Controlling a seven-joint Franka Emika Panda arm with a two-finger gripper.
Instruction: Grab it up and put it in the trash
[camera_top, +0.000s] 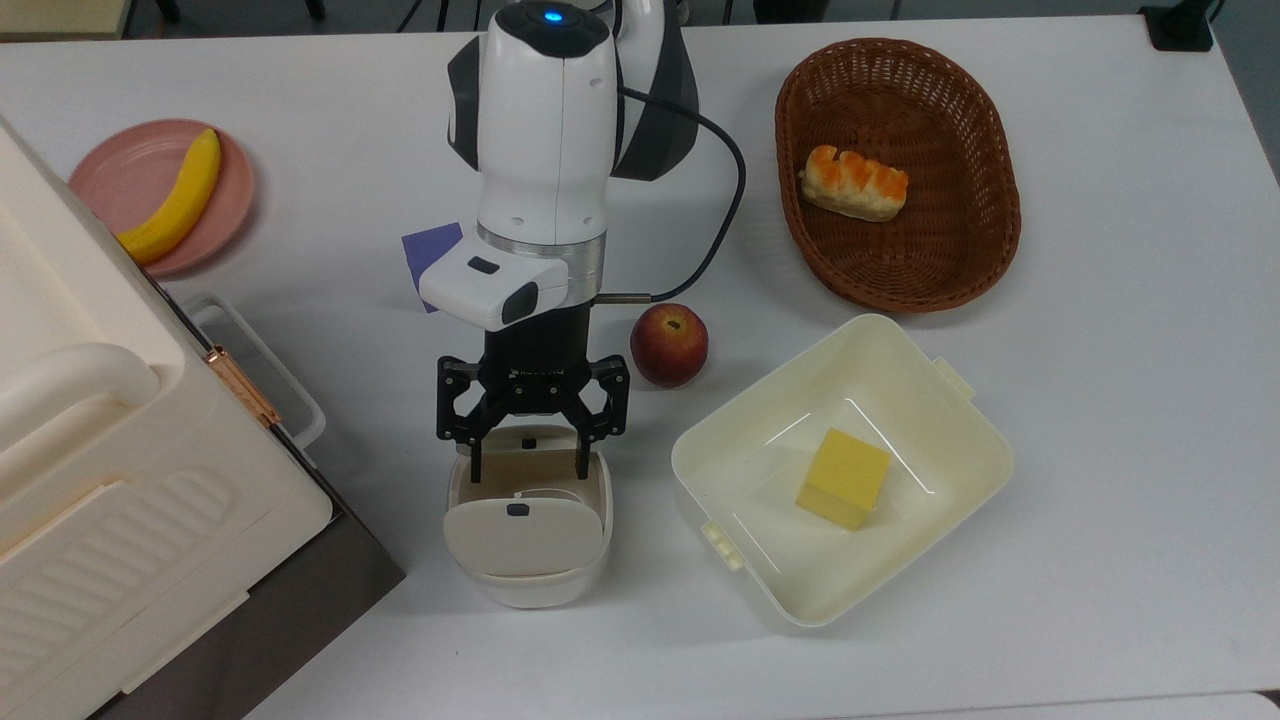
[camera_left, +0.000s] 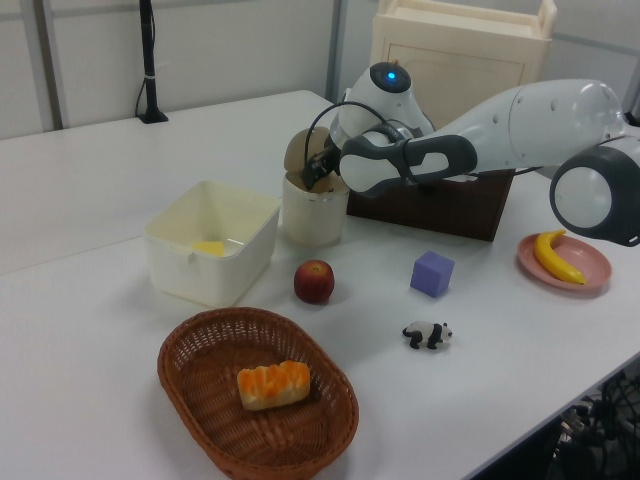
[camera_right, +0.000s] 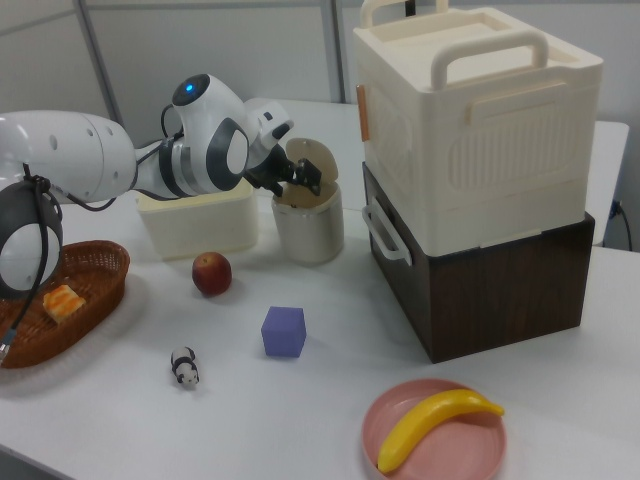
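My gripper hangs open just over the mouth of the trash, a small cream bin whose flap lid is tipped up at its far side. Nothing is between the fingers. The crumpled paper is out of sight; no white ball shows in the bin's mouth from above. In the left view the gripper sits at the top of the trash. The right view shows the gripper above the trash, beside the raised lid.
An apple lies right of the arm. A cream tub holds a yellow block. A wicker basket holds bread. A big cream box stands close on the top view's left. Purple cube, panda figurine, banana.
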